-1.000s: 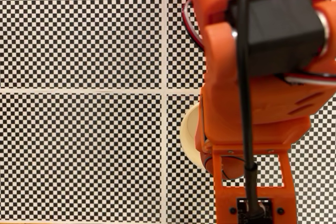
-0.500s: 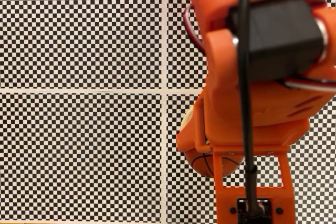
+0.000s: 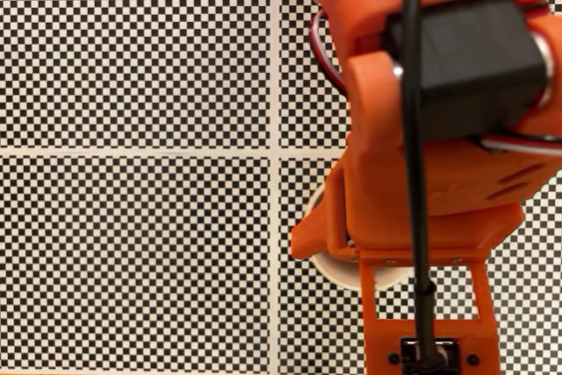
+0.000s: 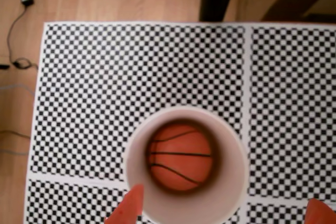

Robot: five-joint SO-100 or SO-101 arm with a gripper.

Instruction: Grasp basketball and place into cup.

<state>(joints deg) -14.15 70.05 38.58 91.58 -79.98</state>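
We see the basketball [image 4: 180,156] resting inside the cup [image 4: 231,190], fingers [image 4: 128,208] spread and empty. We should lift straight up, clear of the rim.

In the fixed view, the basketball that half a second earlier had shown below the arm's orange bracket was gone from that spot, and a pale arc of the cup [image 3: 338,271] showed there instead. The orange part at the arm's lower left had swung further down and left. The wrist view showed the basketball [image 4: 180,156] lying inside the cup [image 4: 231,182], between the spread fingertips [image 4: 128,209].
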